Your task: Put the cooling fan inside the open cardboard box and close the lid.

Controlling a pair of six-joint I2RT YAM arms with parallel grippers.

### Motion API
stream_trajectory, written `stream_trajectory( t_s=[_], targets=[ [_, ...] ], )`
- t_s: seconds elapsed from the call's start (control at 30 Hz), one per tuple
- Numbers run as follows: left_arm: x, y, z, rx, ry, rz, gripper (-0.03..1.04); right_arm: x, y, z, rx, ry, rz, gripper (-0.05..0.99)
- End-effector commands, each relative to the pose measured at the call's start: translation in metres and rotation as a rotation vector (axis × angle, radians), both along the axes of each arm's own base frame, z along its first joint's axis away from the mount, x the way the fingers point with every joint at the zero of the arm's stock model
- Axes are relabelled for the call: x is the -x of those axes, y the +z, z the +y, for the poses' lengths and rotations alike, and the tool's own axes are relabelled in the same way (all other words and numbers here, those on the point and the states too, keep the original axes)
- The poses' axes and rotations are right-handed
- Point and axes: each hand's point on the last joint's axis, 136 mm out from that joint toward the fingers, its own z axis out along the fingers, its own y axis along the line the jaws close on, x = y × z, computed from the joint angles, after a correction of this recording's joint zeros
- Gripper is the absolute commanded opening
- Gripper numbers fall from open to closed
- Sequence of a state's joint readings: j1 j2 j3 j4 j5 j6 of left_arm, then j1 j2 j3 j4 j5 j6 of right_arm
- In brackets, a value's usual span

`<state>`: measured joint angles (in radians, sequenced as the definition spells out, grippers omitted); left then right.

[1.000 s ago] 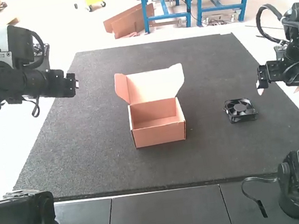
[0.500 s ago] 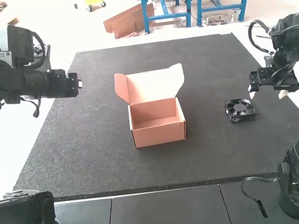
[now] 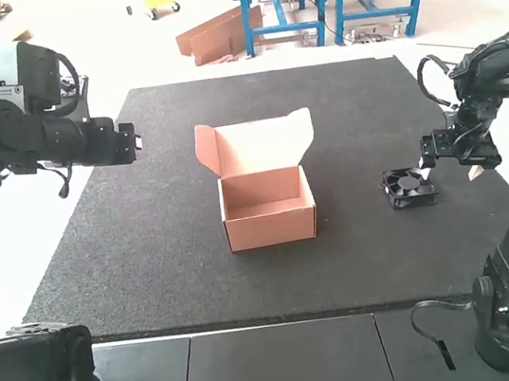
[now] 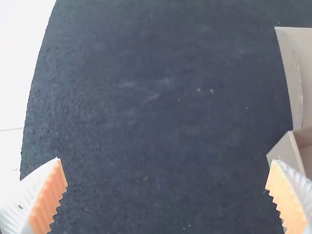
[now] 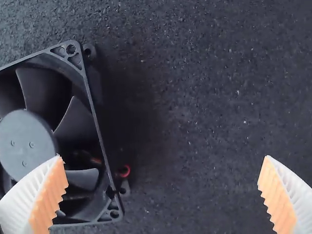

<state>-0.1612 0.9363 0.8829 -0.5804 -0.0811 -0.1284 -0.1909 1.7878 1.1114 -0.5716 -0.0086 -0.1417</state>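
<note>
A black square cooling fan point(image 3: 409, 186) lies flat on the dark mat, to the right of the open cardboard box point(image 3: 268, 207). The box's lid point(image 3: 255, 143) stands up at its back. My right gripper point(image 3: 449, 162) hovers open just right of the fan. In the right wrist view the fan point(image 5: 44, 131) lies by one orange-padded fingertip point(image 5: 46, 192), with bare mat between the fingers. My left gripper point(image 3: 131, 143) is held open over the mat, left of the box. The left wrist view catches the box's edge point(image 4: 292, 92) beside one finger pad point(image 4: 285, 197).
The black mat point(image 3: 148, 245) covers most of the table, with pale table surface around it. Wide free mat lies in front of and to the left of the box. The arm bases point(image 3: 42, 371) stand at the near edge.
My right gripper has moved left and down toward the fan, ending close beside it. The left gripper has shifted slightly right. Box and fan have not moved.
</note>
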Motion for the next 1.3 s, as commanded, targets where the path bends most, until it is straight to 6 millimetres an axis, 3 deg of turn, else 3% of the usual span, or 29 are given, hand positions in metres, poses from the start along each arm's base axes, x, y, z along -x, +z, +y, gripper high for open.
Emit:
stream_trajectory(
  t_s=[0.0,0.53,0.6,0.77,0.8,0.9,1.1,1.27],
  targets=[
    [-0.004,0.022,-0.001,0.021,-0.001,-0.050,0.97,-0.013,0.006,-0.010,0.026,-0.025,-0.030,0.90],
    [-0.003,0.023,-0.001,0.028,0.008,-0.042,0.97,-0.013,-0.023,-0.012,0.033,-0.024,0.021,0.88],
    [-0.003,0.025,-0.001,0.028,0.008,-0.047,0.97,-0.012,-0.025,-0.012,0.029,-0.026,0.028,0.76],
    [-0.003,0.026,-0.001,0.029,0.007,-0.048,0.97,-0.012,-0.027,-0.005,-0.022,-0.048,0.023,0.14],
    [-0.003,0.026,-0.001,0.028,0.008,-0.047,0.97,-0.013,-0.027,-0.003,-0.028,-0.043,0.022,0.06],
    [-0.002,0.027,0.000,0.028,0.008,-0.042,0.97,-0.011,-0.028,0.000,-0.037,-0.039,0.029,-0.01],
    [0.000,0.027,-0.001,0.027,0.007,-0.036,0.97,-0.012,-0.021,0.011,-0.065,-0.022,0.037,-0.01],
    [0.004,0.015,-0.004,0.032,-0.011,0.004,0.97,-0.021,0.023,0.015,-0.087,-0.003,-0.042,-0.01]
  ],
)
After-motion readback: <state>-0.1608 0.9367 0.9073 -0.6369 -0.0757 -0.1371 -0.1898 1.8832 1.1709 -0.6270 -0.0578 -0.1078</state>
